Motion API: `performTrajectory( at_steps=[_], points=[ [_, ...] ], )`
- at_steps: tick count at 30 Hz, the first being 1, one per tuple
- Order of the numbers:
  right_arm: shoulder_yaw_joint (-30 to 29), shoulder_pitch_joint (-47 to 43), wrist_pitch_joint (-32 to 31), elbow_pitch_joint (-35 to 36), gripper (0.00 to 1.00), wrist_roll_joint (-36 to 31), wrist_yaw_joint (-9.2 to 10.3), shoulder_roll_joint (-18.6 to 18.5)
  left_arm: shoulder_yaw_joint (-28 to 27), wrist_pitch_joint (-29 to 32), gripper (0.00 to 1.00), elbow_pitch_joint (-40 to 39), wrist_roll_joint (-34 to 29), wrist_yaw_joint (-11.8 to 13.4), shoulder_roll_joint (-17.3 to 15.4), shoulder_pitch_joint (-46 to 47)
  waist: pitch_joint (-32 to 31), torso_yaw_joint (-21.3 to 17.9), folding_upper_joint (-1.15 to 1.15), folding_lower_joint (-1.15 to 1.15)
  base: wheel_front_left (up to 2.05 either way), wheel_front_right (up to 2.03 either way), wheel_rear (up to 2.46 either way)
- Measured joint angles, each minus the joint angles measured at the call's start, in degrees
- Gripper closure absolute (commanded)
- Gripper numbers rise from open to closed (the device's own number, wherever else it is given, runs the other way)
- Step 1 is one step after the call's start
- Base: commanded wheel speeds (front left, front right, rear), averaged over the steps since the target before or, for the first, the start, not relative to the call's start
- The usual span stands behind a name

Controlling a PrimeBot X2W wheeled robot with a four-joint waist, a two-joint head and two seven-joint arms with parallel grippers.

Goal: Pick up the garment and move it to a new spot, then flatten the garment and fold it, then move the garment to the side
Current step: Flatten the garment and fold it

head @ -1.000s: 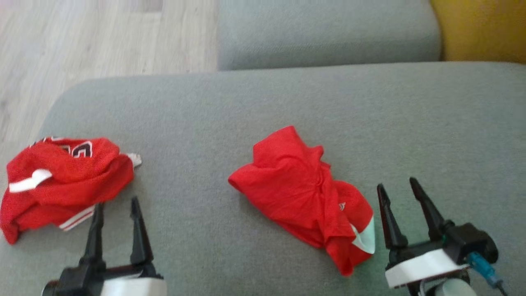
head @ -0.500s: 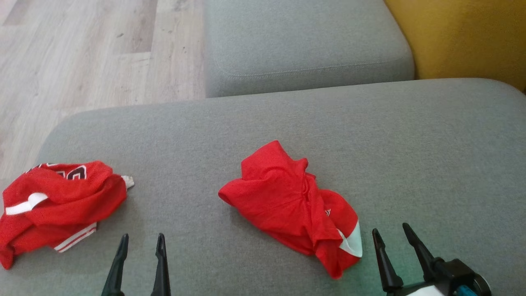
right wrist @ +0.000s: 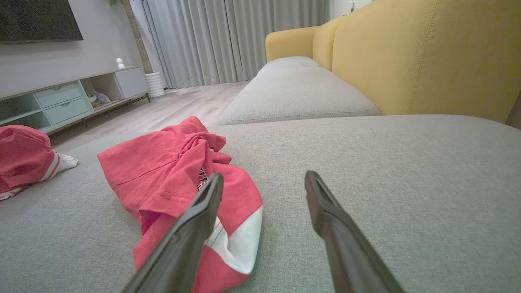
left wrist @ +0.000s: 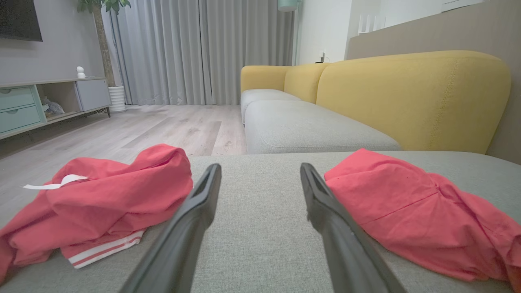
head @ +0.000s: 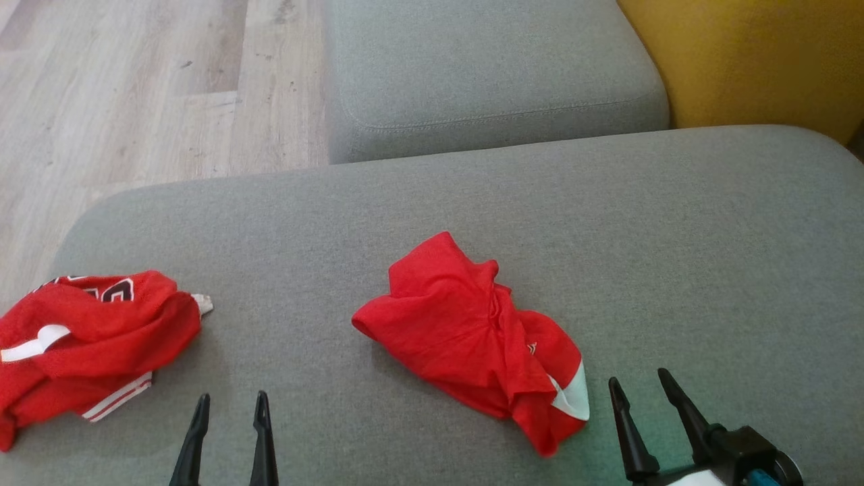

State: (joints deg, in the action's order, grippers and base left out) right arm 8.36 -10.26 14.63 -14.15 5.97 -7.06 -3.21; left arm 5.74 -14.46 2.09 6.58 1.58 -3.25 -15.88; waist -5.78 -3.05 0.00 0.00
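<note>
A home living room: long grey curtains (left wrist: 183, 53) are hanging beyond a yellow-backed grey fabric sofa (left wrist: 407, 101), mint-drawered low cabinet (left wrist: 20, 110) and pale wood-plank floor (left wrist: 163, 126).

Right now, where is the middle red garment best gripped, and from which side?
Probably the bunched central ridge of the middle red garment, from above on the robot's right, nearest the open right gripper: the folds there stand proud of the cushion, while its edges lie flat.
</note>
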Motion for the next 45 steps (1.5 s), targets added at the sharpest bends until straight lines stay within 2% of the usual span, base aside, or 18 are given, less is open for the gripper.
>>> performTrajectory(
  at_steps=[13,23,29,37,41,45],
  points=[
    [0.1,0.0,0.0,-0.2,0.0,0.0,0.0,0.0,0.5,0.0,0.0,1.0,0.0,0.0,0.0,0.0,0.2,-0.2,0.0,0.01,0.0,0.0,0.0],
    [0.2,1.8,0.0,1.2,0.0,0.1,0.0,0.1,3.8,0.0,0.0,1.7,-0.2,-0.4,0.0,0.3,2.0,-1.0,0.0,0.0,0.0,0.0,0.0],
    [1.1,9.6,0.0,0.6,0.0,1.7,0.0,0.0,10.3,0.0,0.0,4.2,-2.8,-3.0,0.0,4.8,5.2,-2.0,0.0,0.01,0.0,0.0,0.0],
    [3.9,21.1,0.0,-1.4,0.0,4.4,0.0,-1.4,22.6,0.0,0.0,12.3,-7.6,-7.3,0.1,19.3,12.0,-3.4,0.0,0.03,0.0,0.0,0.0],
    [4.4,23.0,0.0,-1.7,0.0,5.8,0.0,-2.4,29.1,0.0,0.0,16.5,-9.2,-8.7,0.1,26.6,15.5,-4.4,0.0,0.02,0.0,0.0,0.0],
    [6.1,23.5,0.0,-1.7,0.0,6.4,0.0,-3.3,35.7,-0.1,0.0,20.6,-8.7,-8.7,-0.1,32.5,18.6,-6.3,0.0,0.02,0.0,0.0,0.0]
  ],
)
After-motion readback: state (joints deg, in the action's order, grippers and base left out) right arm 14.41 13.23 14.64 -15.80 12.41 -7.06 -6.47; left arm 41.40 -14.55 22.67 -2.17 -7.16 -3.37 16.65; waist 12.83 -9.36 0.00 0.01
